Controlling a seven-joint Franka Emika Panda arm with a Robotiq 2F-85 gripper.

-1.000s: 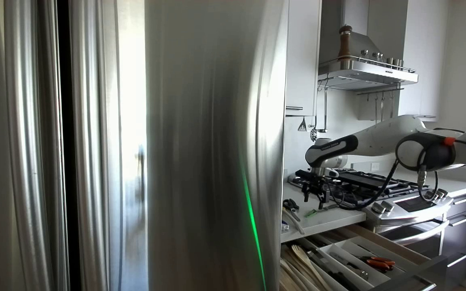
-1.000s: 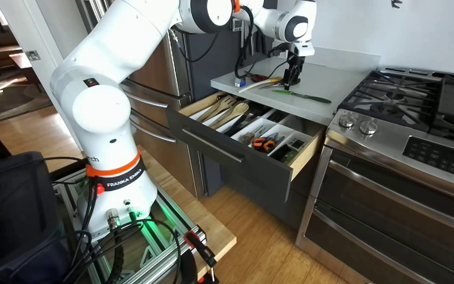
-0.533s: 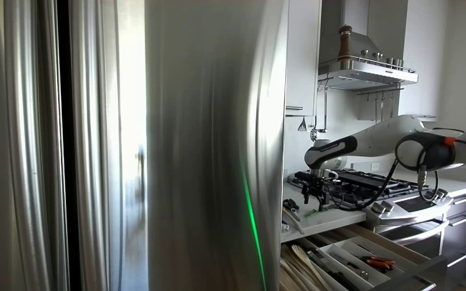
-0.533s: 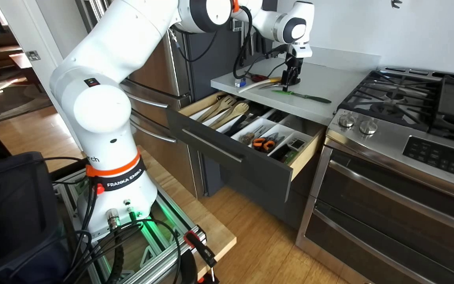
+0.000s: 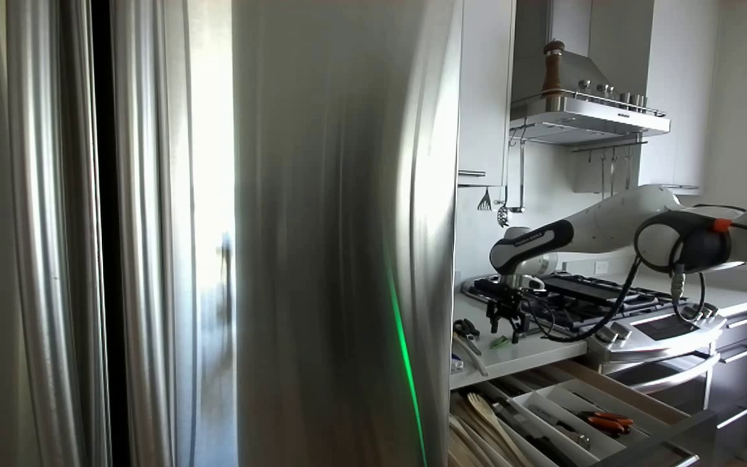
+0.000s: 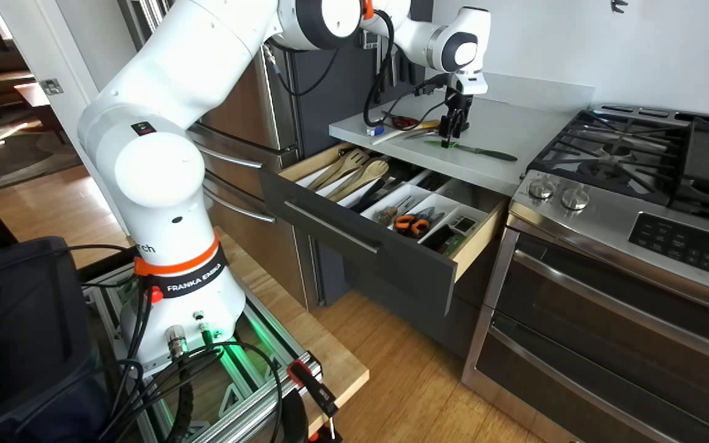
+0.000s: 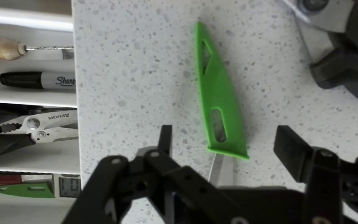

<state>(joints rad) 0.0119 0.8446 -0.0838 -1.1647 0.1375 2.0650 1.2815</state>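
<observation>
My gripper [image 7: 225, 140] hangs low over the speckled counter [image 7: 129, 77], open, its fingers spread on either side of a green slotted sheath [image 7: 221, 90]. Neither fingertip touches the sheath, which lies flat between them. From the sheath's wide end runs a strip of pale metal blade [image 7: 221, 168]; further back the gripper's body hides it. In an exterior view the knife's dark green handle [image 6: 493, 154] points toward the stove, with the gripper [image 6: 450, 143] above the sheathed part. Elsewhere only a bit of green sheath [image 5: 500, 341] shows beside the gripper [image 5: 506, 332].
A drawer [image 6: 354, 246] stands pulled out below the counter, holding wooden utensils [image 6: 360, 175], orange-handled scissors [image 6: 413, 223] and a marker [image 7: 39, 80]. A black-handled tool [image 7: 346, 68] lies near the gripper. A stove [image 6: 625, 160] and a fridge [image 5: 334, 227] flank the counter.
My gripper has come down a little toward the counter and the sheath, and its wrist has shifted slightly. The knife and the drawer have stayed in place.
</observation>
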